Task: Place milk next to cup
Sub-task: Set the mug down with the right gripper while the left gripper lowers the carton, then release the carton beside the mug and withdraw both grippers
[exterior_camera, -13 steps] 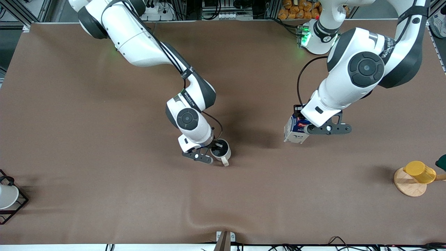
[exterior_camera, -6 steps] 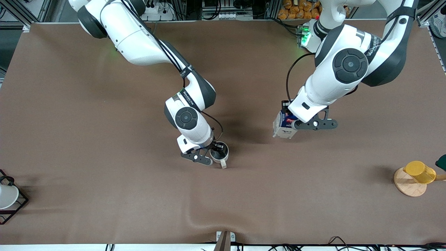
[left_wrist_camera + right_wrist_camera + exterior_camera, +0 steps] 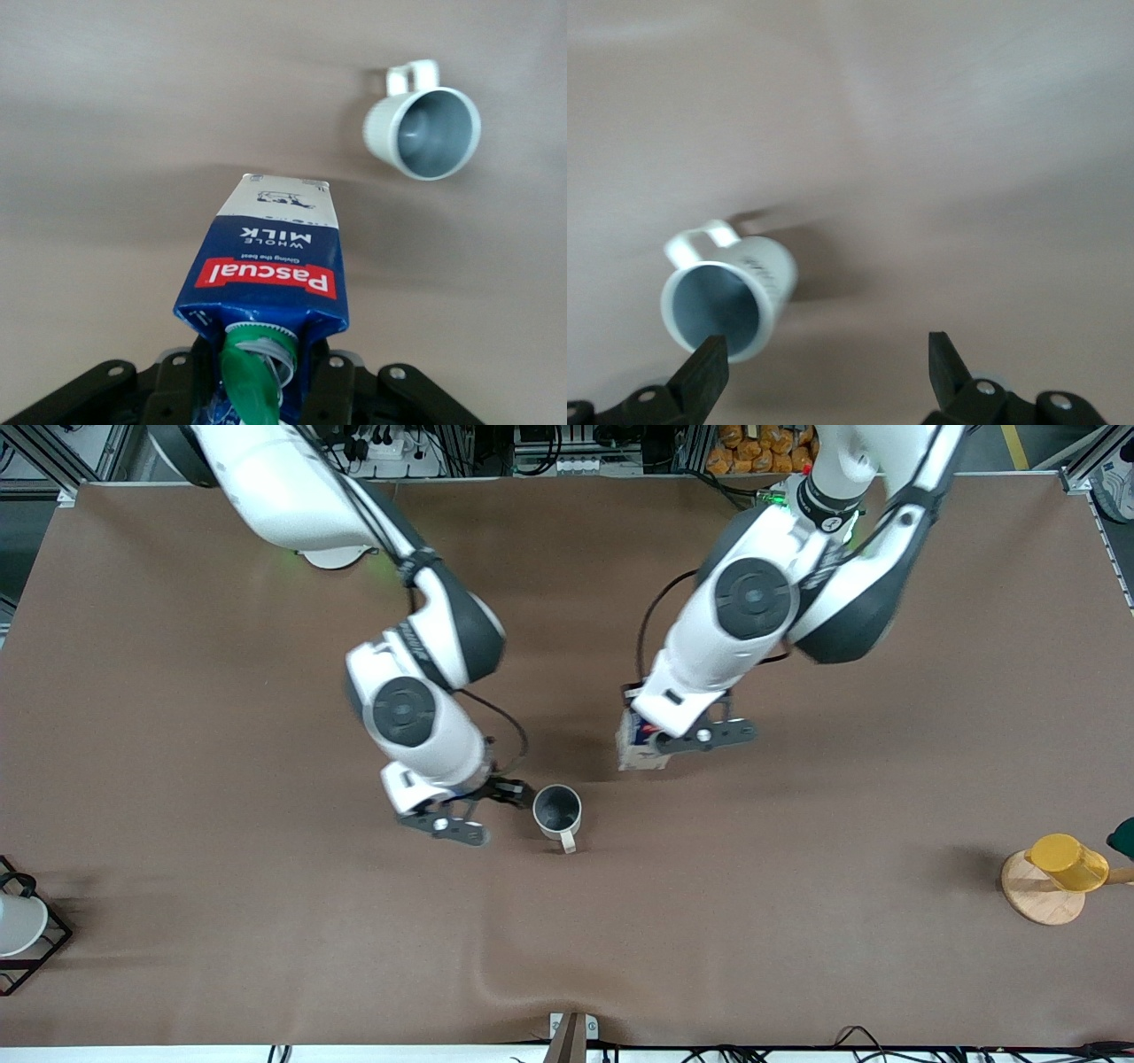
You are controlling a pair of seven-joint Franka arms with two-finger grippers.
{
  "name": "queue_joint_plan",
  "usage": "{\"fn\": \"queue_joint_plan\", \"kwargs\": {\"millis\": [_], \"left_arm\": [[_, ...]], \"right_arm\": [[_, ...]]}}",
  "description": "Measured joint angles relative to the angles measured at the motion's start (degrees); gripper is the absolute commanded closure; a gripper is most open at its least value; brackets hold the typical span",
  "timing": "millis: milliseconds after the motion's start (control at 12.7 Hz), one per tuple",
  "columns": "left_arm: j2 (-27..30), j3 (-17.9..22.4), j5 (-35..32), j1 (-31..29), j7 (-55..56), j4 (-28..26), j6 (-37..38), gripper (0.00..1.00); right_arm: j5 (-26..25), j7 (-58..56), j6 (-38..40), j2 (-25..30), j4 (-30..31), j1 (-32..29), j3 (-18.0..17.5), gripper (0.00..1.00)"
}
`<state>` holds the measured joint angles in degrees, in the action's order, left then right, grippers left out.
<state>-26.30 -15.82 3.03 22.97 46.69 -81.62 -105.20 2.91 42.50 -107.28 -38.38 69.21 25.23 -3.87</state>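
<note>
We are in a robotics lab. Two white industrial arms are bolted at the edge of a wide counter covered in one plain brown mat. Past that edge we see aluminium frame struts, power strips and cabling, and a green status light glows at one arm's base. More cables trail along the counter's near edge. The few household props, a yellow cup on a wooden disc, sit staged far apart, as for a trial.
</note>
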Motion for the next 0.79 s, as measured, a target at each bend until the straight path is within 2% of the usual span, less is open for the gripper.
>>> {"fn": "queue_joint_plan", "kwargs": {"millis": [236, 551, 787], "left_arm": [[-4.6, 0.5, 0.0, 3.4, 1.0, 2.6, -3.3, 0.59], [-6.7, 0.7, 0.0, 6.3, 1.0, 3.5, -3.4, 0.59], [-9.1, 1.7, 0.0, 8.8, 0.7, 5.2, -3.5, 0.59]], "right_arm": [[-0.2, -8.4, 5.8, 7.5, 3.3, -6.1, 0.2, 0.00], [-1.2, -26.1, 7.9, 19.5, 13.3, -16.6, 0.5, 0.00], [-1.2, -34.0, 12.9, 26.7, 16.5, -21.8, 1.5, 0.00]]}}
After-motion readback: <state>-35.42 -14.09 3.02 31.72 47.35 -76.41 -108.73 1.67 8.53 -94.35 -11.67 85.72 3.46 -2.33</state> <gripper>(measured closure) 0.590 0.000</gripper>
